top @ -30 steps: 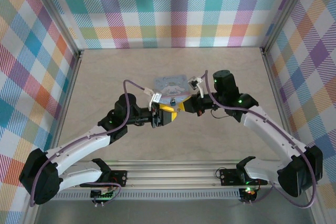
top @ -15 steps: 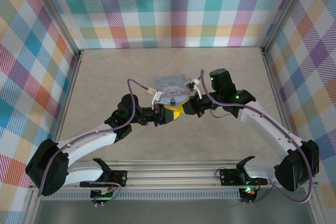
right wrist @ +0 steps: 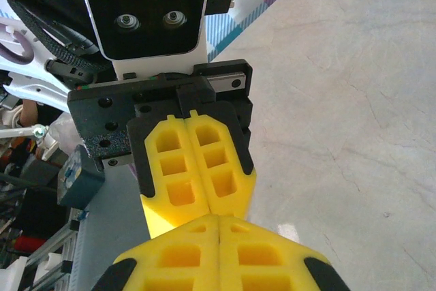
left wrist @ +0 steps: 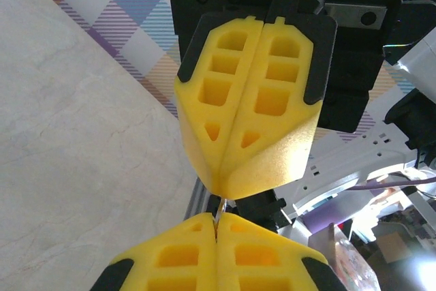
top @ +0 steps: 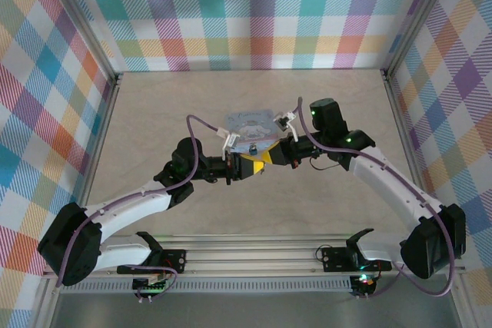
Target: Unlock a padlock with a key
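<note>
**Progress.** Early stage. The padlock has no key in it and no hand on it, so the unlocking itself is all still to do. The present step looks like settling the grip on the key, both hands meeting tip to tip in mid-air.

**Left hand**. Yellow fingers pressed fully together. In the left wrist view a thin pale sliver rises from the seam at their tips.

**Right hand**. Fingers likewise closed flat against each other. It faces the left hand head-on, its tip touching the top of that same sliver.

**Key**. Taken to be the pale sliver, apparently pinched by both hands at once. Most of it is hidden, and which end points where cannot be told.

**Padlock.** Tiny dark bluish item just beyond the joined fingertips, at the near edge of the tin. Whether it touches the tin cannot be told.

**Remaining.** One hand to let go, the key to be turned toward the keyhole, the padlock steadied, the key entered and turned.

**Surroundings.** Pale blue tin with a white cartoon figure, on a beige marbled surface, inside checked walls.

**Obstructions.** The tin crowds the padlock from behind. A purple cable loops off the left wrist close to the work area.
</note>
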